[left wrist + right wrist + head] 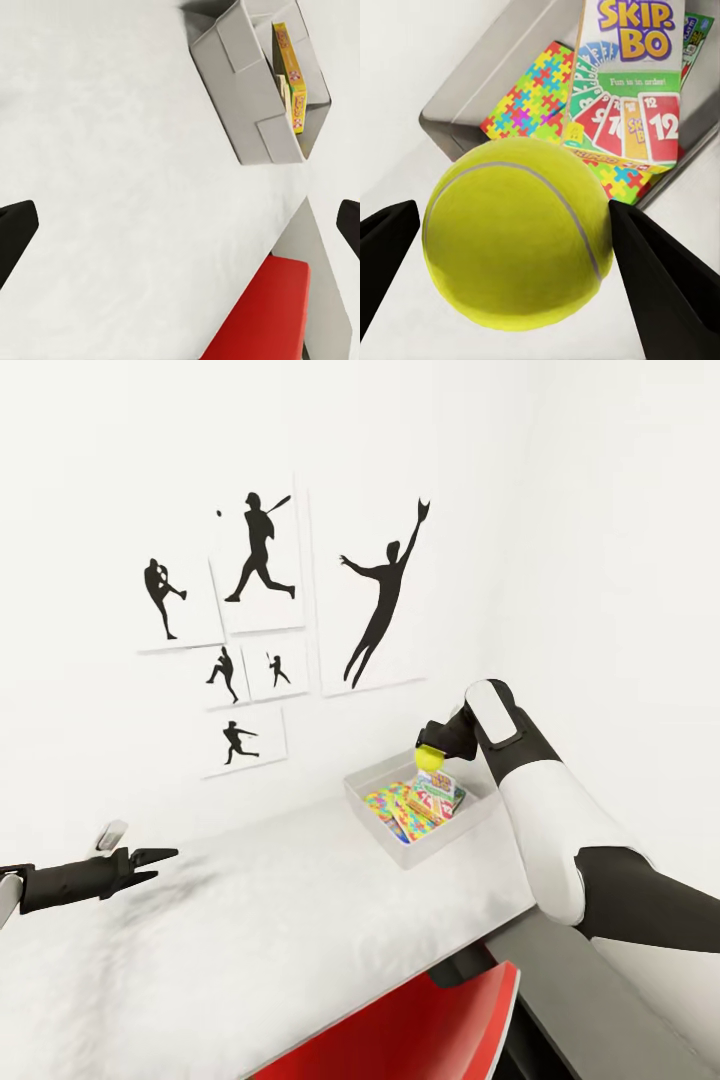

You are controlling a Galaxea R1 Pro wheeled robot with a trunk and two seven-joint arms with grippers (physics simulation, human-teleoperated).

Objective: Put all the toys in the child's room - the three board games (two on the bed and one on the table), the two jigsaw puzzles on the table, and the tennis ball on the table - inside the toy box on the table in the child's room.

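Right end effector [432, 752] clamped on tennis ball [431, 757], hovering over the tray's [372, 807] near rim. Carry further inward above the Skip-Bo box [634, 97], lower, then release.

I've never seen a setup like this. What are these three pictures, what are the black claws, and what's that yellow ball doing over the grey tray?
These are computer-rendered views from a two-armed robot. The big picture looks down from its head; the other two come from cameras at each wrist, looking along the fingers. The black claws are its grippers. The right gripper is closed on a tennis ball and holds it above the toy box, a pale grey tray on the white table. Inside already lie a Skip-Bo game and bright jigsaw puzzle boxes. The left gripper is open and empty, held over the bare tabletop. A red chair sits below the table's edge.
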